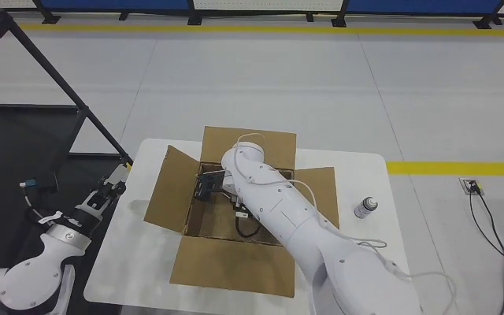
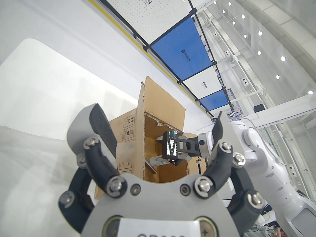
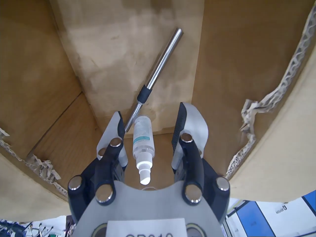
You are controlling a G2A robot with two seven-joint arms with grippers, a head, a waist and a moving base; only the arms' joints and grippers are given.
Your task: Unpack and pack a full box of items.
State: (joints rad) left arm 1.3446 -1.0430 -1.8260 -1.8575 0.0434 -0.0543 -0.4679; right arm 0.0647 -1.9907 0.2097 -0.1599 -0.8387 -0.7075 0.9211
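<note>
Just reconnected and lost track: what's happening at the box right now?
The right gripper is down inside the open box, open and straddling a bottle that lies by a metal rod, just letting go of the bottle. The left gripper hangs open at the edge of the table. A can stands beside the box.

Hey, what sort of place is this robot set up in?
Probably a factory-style test hall or robotics lab: a yellow floor line, blue and white partition panels fencing the area, and a high ceiling with rows of lights.
</note>
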